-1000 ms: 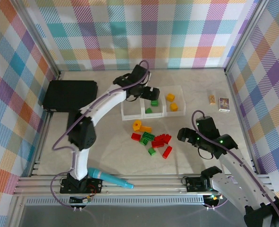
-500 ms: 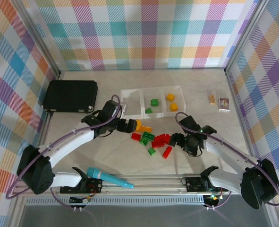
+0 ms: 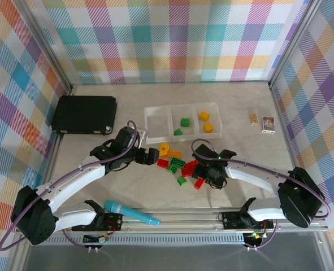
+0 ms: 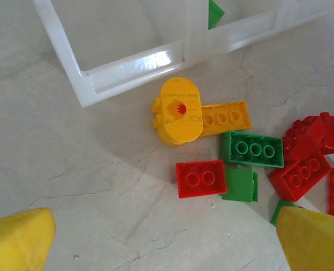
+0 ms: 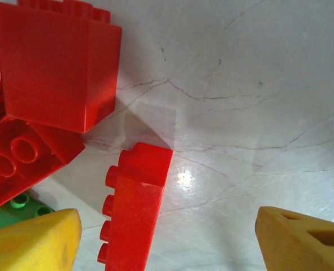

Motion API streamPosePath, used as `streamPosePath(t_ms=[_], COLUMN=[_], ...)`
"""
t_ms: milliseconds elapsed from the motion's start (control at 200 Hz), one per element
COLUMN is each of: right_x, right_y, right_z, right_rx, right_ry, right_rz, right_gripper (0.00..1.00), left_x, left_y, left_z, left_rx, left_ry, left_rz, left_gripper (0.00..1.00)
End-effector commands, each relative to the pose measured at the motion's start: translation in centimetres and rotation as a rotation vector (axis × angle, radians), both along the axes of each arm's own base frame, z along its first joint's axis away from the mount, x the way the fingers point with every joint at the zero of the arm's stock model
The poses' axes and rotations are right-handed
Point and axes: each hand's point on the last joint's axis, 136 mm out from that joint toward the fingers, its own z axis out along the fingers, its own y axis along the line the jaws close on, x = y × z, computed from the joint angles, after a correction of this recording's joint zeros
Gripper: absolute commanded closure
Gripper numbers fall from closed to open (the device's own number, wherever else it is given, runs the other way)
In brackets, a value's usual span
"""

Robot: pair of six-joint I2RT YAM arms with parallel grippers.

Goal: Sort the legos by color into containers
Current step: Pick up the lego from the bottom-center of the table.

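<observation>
**A:** Four legos are sorted: two green ones (image 3: 185,122) in the middle bin and two yellow-orange ones (image 3: 203,116) in the right bin. The left bin (image 3: 157,125) holds nothing.

**B:** What's left?

**A:** Roughly ten loose bricks (image 3: 183,165) lie on the counter (image 3: 240,101), just in front of the containers (image 3: 181,107). No red is binned.

**B:** And the arms?

**A:** The left end effector (image 4: 167,240) is wide open and empty, near the yellow piece (image 4: 179,111). The right end effector (image 5: 167,240) is open around a red brick (image 5: 135,214), not gripping it.

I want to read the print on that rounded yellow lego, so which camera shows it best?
Left wrist: the rounded yellow lego lies close up, its red flame print clear. The top external view gives it as a small yellow blob by the containers.
</observation>
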Motion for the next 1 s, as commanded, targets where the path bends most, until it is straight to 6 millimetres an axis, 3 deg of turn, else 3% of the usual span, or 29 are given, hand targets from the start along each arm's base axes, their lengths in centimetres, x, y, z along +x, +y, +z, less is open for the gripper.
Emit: streamPosePath(t_ms=[0, 500, 730, 880, 995], right_x=[0.7, 1.1, 1.3, 1.5, 1.5], right_y=[0.2, 1.8, 2.2, 2.8, 2.8], right_z=[0.5, -1.5, -2.3, -2.4, -2.2], right_rx=[-0.017, -0.02, -0.035, -0.016, -0.017], right_ry=[-0.03, -0.007, 0.007, 0.005, 0.003], right_rz=[-0.071, -0.059, -0.045, -0.028, -0.018], right_gripper=[0.24, 0.41, 0.58, 0.6, 0.68], left_x=[0.0, -1.5, -2.1, -2.1, -2.2], left_y=[0.2, 0.4, 0.4, 0.8, 1.3], left_z=[0.4, 0.7, 0.7, 0.9, 1.4], left_rx=[-0.013, -0.047, -0.065, -0.057, -0.061], left_ry=[-0.021, 0.065, 0.088, 0.078, 0.061], left_rz=[0.018, 0.038, 0.041, 0.066, 0.083], left_gripper=[0.0, 0.0, 0.0, 0.0, 0.01])
